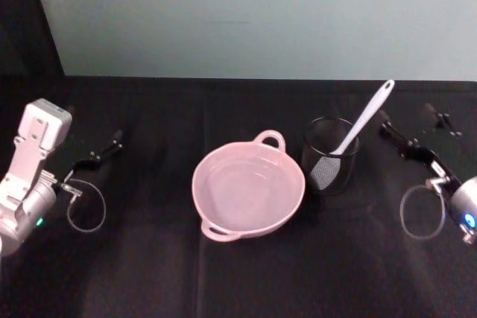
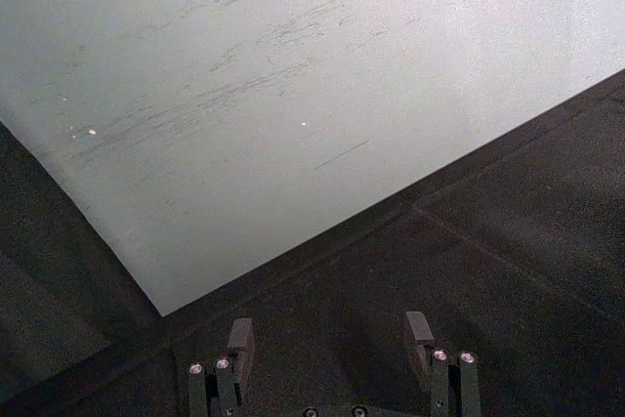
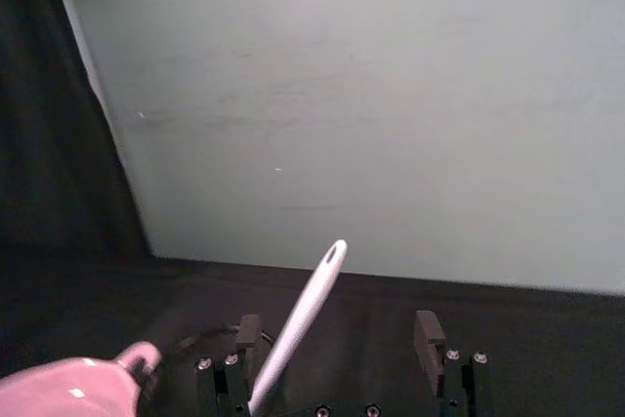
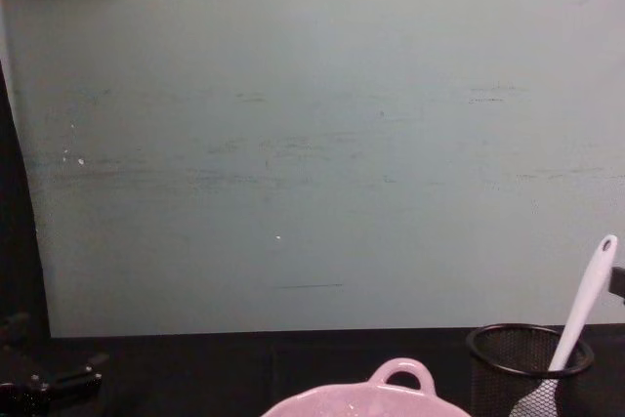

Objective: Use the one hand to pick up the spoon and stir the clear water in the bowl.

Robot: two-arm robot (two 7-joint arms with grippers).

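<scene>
Fingers [image 2: 241,334] on left gripper [image 2: 329,327] and right gripper [image 3: 337,324] spread apart; spoon [image 1: 363,121] stands in mesh cup [image 1: 313,141]

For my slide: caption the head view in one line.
Pink bowl centred, white spoon leaning in the black mesh cup on its right, left claw and right claw open, flanking them.

The bowl [image 1: 253,231] is showing glossy pale pink; the spoon [image 1: 363,121], at its two o'clock, is showing plain white inside a black wire-mesh cup [image 1: 352,161]; the table [image 1: 112,273] is looking matte black, the wall [image 1: 261,13] pale green
</scene>
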